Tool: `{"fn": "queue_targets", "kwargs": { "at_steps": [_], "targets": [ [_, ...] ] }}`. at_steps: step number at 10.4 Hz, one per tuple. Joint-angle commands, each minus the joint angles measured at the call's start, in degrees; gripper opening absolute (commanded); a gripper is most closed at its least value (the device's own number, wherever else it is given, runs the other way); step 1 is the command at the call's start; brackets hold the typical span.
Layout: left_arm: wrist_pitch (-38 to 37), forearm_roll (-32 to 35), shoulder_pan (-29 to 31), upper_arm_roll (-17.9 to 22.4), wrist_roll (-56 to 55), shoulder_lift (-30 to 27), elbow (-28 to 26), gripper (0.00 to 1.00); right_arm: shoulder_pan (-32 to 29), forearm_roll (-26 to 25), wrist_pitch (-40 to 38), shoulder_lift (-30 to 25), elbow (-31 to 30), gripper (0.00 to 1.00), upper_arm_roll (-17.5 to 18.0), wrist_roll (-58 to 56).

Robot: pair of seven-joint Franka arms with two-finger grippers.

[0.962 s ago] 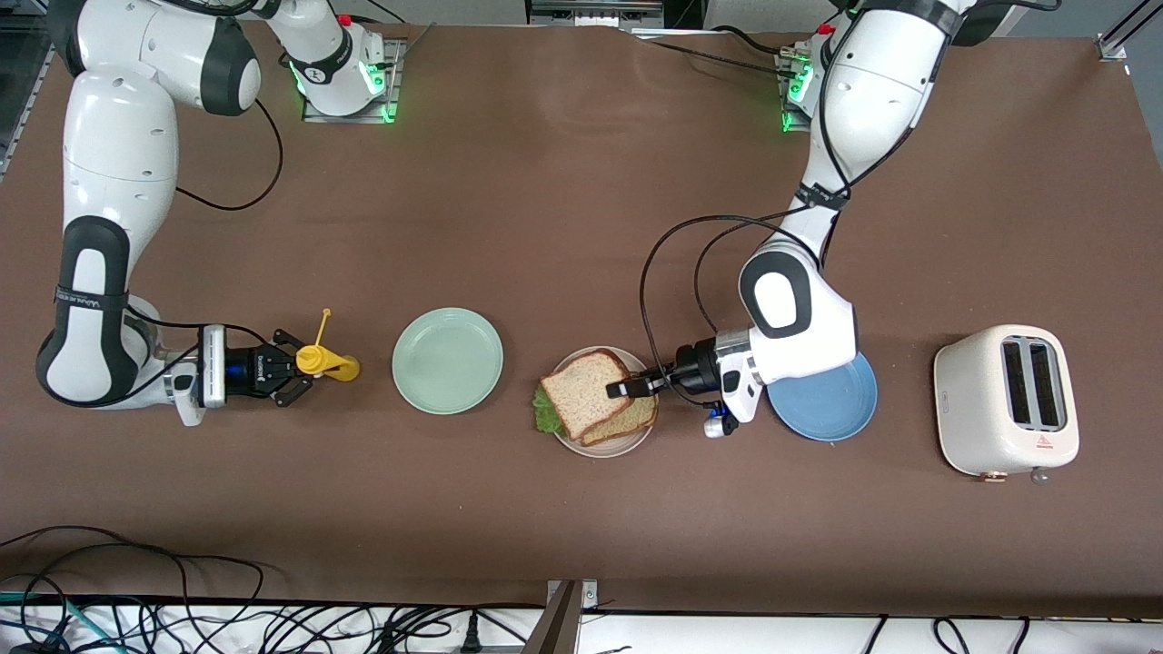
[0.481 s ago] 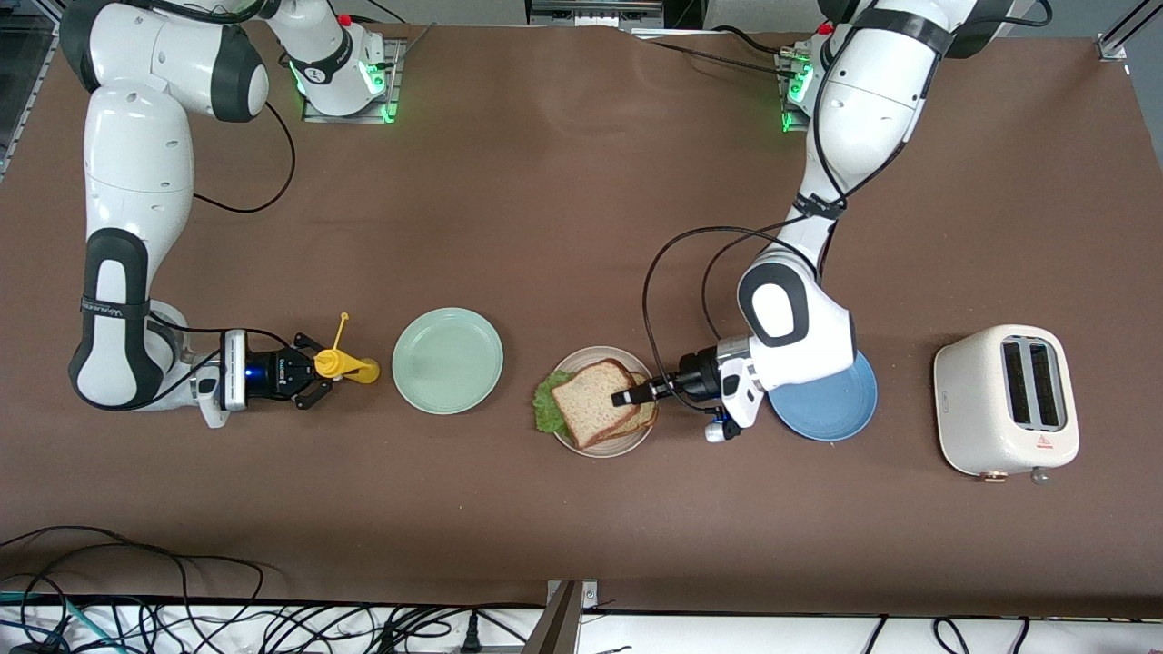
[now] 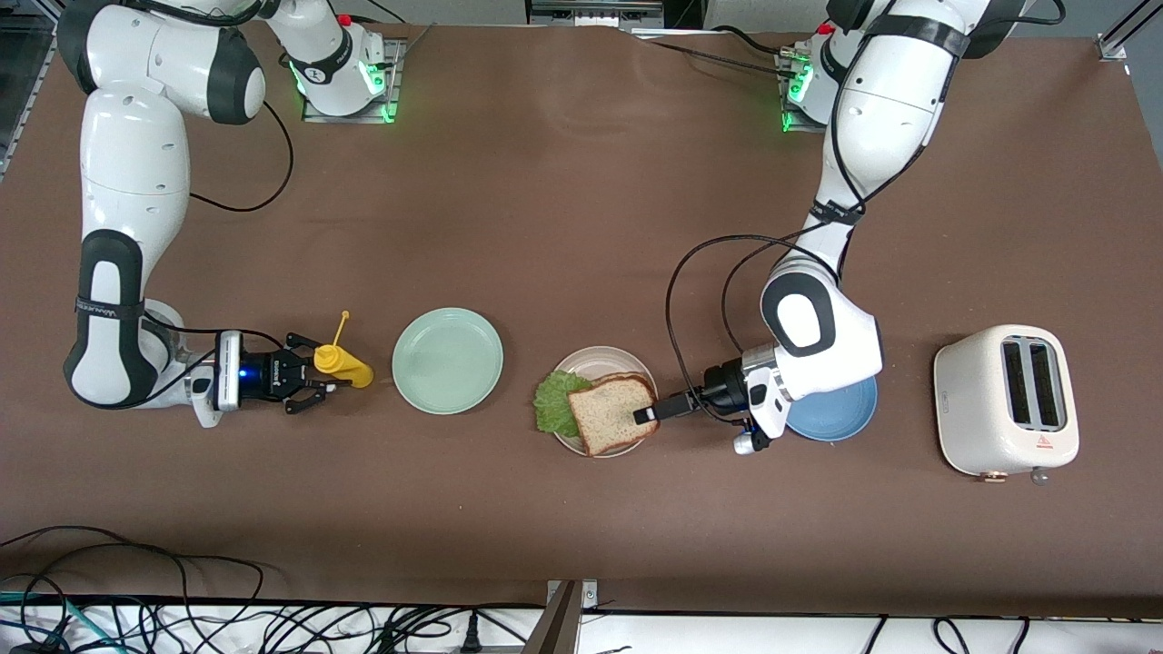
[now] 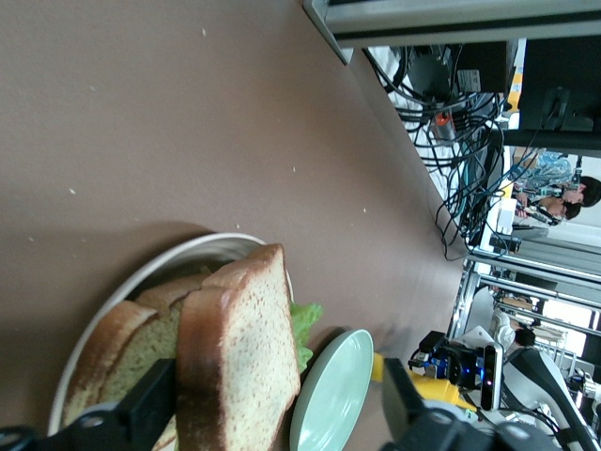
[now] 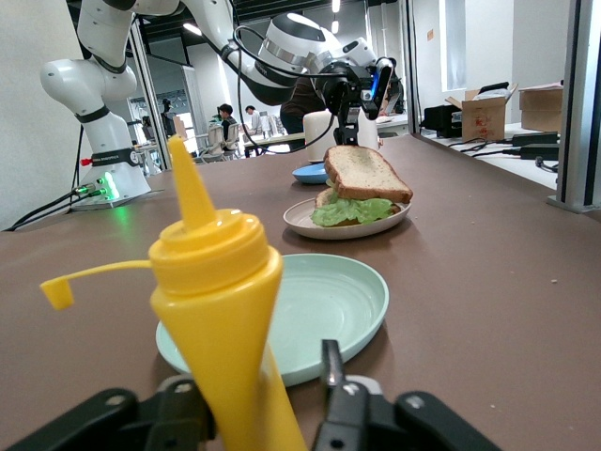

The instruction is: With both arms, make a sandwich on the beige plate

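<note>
Brown-bread sandwich (image 3: 611, 413) lies on the beige plate (image 3: 602, 362) with the left tool (image 3: 647, 415) spread around its top slice, while the right tool (image 3: 320, 380) stands spread beside the yellow bottle (image 3: 343, 363)

So the sandwich (image 3: 611, 413) sits on the beige plate (image 3: 601, 361) about mid-surface, lettuce (image 3: 553, 406) sticking out toward the right arm's end. Next along that way comes the mint-green plate (image 3: 446, 361), then the mustard bottle (image 3: 342, 363). Toward the left arm's end there's the blue plate (image 3: 831, 420), with the toaster (image 3: 1004, 400) past it.
</note>
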Motion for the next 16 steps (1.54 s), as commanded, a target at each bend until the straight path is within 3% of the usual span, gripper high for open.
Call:
{"fn": "queue_targets", "kwargs": {
  "at_steps": [1,5,9,11,13,16],
  "targets": [
    [1.36,1.57,1.22,-0.05,1.56,0.15,0.76,1.00,-0.57,0.49,-0.93,-0.87,-0.11,1.00,-0.32,-0.06],
    [1.36,3.93,3.76,-0.14,1.47,-5.63,-3.70,1.00,-0.49,-1.88,-2.85,-1.31,2.17,1.00,-6.37,3.71],
    [1.36,23.25,8.16,-0.05,-2.30,-14.16,-12.14,1.00,0.13,-8.28,-2.86,-3.51,7.25,1.00,-11.30,16.78],
    [0.92,37.62,11.32,-0.14,-7.47,-17.42,-14.78,1.00,0.22,-11.71,-2.86,-4.03,13.05,1.00,-12.98,25.56],
    [-0.56,51.00,13.43,-0.05,-14.93,-21.54,-17.42,1.00,1.00,-16.19,-2.69,-6.31,16.84,1.00,-13.07,36.80],
    [-8.54,67.27,18.87,0.83,-17.25,-27.87,-19.10,1.00,5.47,-22.16,-2.25,-10.87,18.61,1.00,-13.16,52.10]
  ]
}}
